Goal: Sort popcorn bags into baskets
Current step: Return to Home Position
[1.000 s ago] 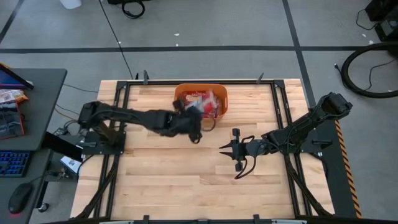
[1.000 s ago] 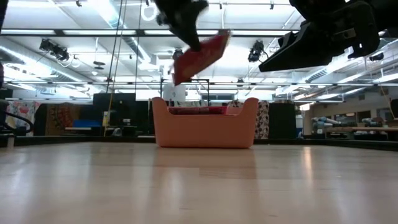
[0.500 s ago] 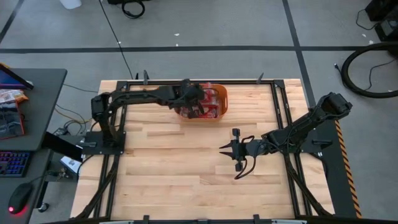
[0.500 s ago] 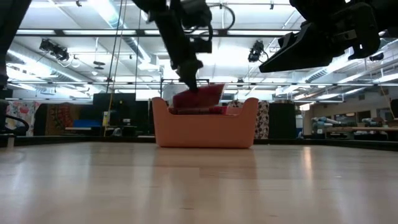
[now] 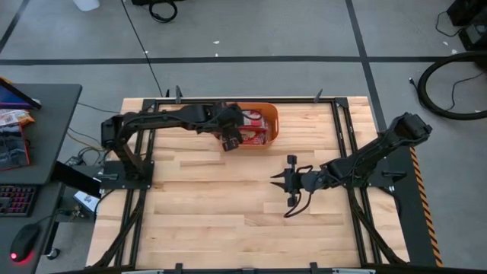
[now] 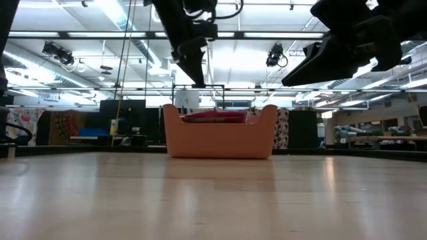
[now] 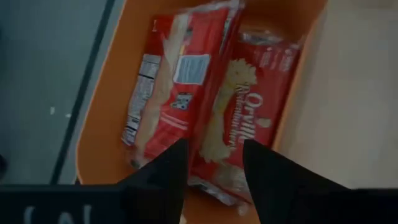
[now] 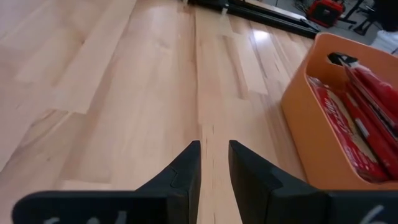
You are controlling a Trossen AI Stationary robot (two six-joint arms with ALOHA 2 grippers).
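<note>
Several flat, glossy red popcorn bags (image 7: 211, 118) lay stacked inside the orange basket (image 5: 272, 114), a smooth plastic tub with rounded corners and a raised rim. It stood at the far edge of the pale wooden plank surface (image 5: 213, 221). In the left wrist view we saw two packets side by side on top. One showed white label panels; the other showed a yellowish popcorn picture with white lettering.

Half a second earlier the left gripper (image 5: 230, 140) had been down at the basket with a packet tilted against the rim. That packet now rested level with the rest, and the gripper had lifted clear. It hung above the basket's near left corner, its fingers apart and holding nothing. The left arm stretched along the far side of the surface, its wrist bent downward.

We saw the right gripper (image 5: 275, 181) hovering over bare wood near the middle, well apart from the basket. Its fingers pointed left with a narrow gap between them, much as before.
</note>
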